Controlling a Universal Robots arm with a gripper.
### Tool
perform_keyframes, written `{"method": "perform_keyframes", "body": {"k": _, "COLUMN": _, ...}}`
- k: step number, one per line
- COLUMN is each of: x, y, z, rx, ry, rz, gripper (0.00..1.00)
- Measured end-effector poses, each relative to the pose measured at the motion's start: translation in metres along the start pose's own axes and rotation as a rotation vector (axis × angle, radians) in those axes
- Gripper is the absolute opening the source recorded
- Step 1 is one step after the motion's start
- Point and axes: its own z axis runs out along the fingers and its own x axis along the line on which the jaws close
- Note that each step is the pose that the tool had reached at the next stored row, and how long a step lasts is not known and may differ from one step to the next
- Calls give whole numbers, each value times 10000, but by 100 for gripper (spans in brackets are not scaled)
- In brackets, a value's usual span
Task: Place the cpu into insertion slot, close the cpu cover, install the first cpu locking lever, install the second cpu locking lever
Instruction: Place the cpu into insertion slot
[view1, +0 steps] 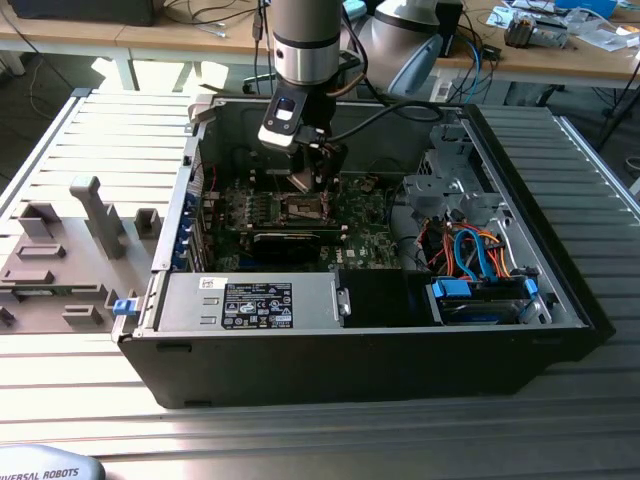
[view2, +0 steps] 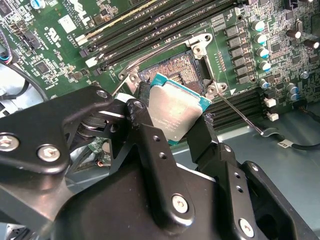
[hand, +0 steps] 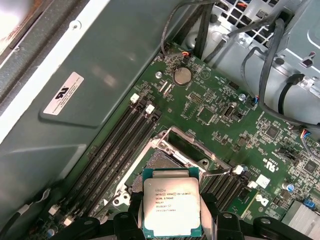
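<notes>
In both wrist views my gripper (view2: 172, 120) (hand: 171, 212) is shut on the cpu (view2: 172, 107) (hand: 171, 202), pinching two opposite edges with the silver top showing. The chip hangs slightly tilted just above the insertion slot (view2: 172, 65) (hand: 165, 162), a dark square socket with a metal rim on the green board. The cpu cover (hand: 189, 145), a silvery frame with a window, stands swung open at one side of the socket. A thin wire locking lever (view2: 240, 112) juts out sideways, unlatched. In the exterior view the gripper (view1: 305, 170) is down inside the open computer case, over the slot (view1: 300, 210).
Long memory slots (hand: 115, 145) run beside the socket. A black oblong card (view1: 290, 240), a power supply box (view1: 250, 300) and a drive cage with blue and orange cables (view1: 480, 260) crowd the case. The case walls (view1: 520, 200) stand all round. Grey fixture blocks (view1: 60, 250) lie at the exterior view's left.
</notes>
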Motion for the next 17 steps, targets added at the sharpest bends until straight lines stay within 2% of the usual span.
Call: {"method": "perform_keyframes", "body": {"k": 17, "x": 0, "y": -1, "z": 12, "rx": 1, "ry": -13, "rz": 185, "gripper": 54}}
